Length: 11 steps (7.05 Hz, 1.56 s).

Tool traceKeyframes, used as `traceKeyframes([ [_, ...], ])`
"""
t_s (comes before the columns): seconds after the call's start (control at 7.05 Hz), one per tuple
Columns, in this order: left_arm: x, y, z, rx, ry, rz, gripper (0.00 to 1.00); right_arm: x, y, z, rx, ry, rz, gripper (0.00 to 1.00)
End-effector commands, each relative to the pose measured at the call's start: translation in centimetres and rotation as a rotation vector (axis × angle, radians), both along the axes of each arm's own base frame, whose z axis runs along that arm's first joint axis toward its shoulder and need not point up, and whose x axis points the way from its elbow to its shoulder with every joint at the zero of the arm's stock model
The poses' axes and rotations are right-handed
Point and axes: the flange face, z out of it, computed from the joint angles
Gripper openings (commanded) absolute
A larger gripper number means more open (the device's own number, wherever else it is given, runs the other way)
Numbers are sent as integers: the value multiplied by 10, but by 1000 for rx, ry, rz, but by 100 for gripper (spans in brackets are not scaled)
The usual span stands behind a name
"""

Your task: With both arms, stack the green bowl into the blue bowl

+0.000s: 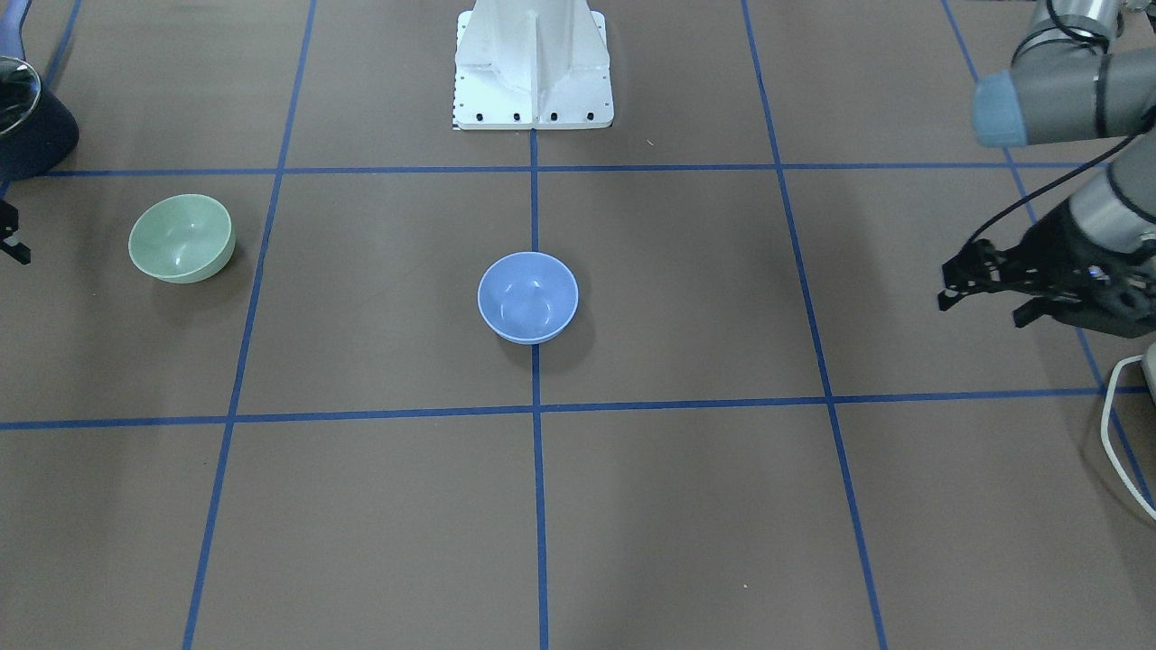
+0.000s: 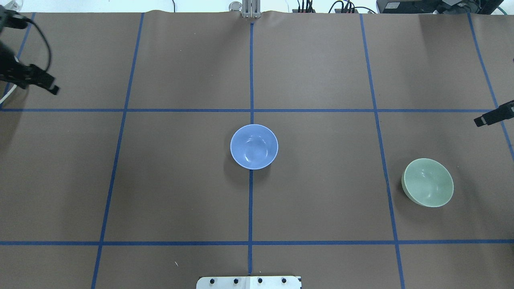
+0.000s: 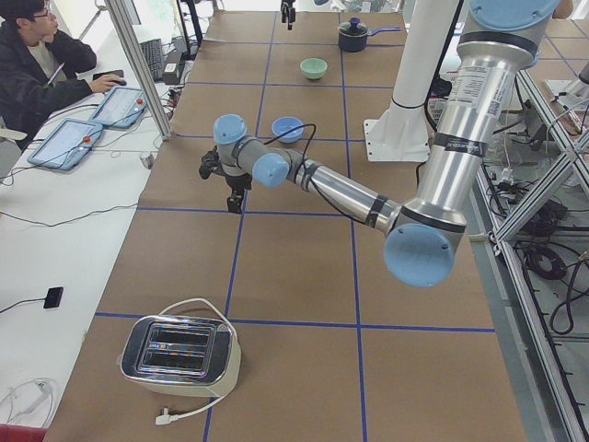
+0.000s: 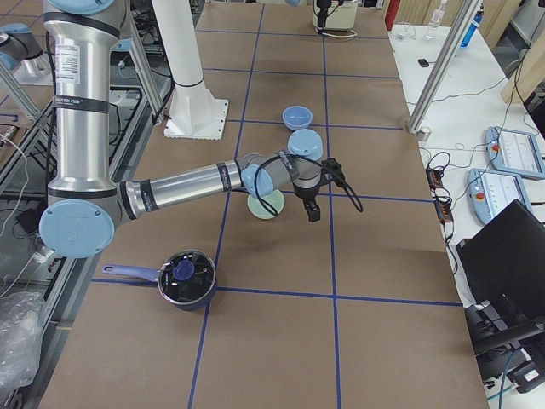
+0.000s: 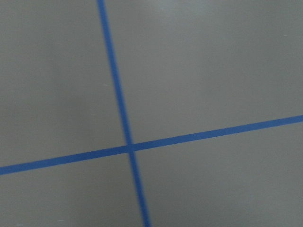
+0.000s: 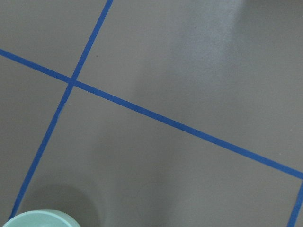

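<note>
Grey arms [image 1: 1057, 95] hover wide apart; L end effector [image 1: 983, 302] released, R end effector [image 2: 488, 117] also released.

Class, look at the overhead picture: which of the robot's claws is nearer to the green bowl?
Right. The right claw hangs close by, to the far right of the green bowl. The left claw is at the table's opposite end, beyond the blue bowl.

Silver tubular arms [image 3: 340, 189], light-blue joint caps [image 3: 419, 255], black cables [image 2: 48, 44], white pedestal [image 1: 533, 63].
</note>
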Motion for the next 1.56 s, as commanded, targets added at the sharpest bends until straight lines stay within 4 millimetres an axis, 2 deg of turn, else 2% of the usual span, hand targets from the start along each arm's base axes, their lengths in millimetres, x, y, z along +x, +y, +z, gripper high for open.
traceKeyframes([
  [0.0,-143,25,110,-13,-79,48,98,-44,52,23,-13,-6,32,100],
  [0.14,-203,47,165,-45,-84,20,98,-73,66,25,-30,26,35,100],
  [0.28,-226,56,186,-13,-82,47,98,-98,79,33,-22,77,24,100],
  [0.43,-232,64,193,-20,-83,40,98,-102,87,41,-29,95,13,98],
  [0.71,-232,67,195,-23,-81,40,98,-118,95,48,-35,104,-26,74],
  [0.85,-232,71,200,-31,-80,40,98,-123,96,55,-43,113,-40,54],
  [0.99,-232,74,201,-31,-80,38,98,-130,93,55,-37,111,-48,52],
  [1.13,-232,74,200,-29,-80,38,98,-132,93,56,-39,112,-52,39],
  [1.28,-232,77,204,-35,-80,39,98,-132,93,54,-37,102,-58,0],
  [1.42,-232,78,206,-38,-80,39,98,-132,94,49,-44,90,-58,0],
])
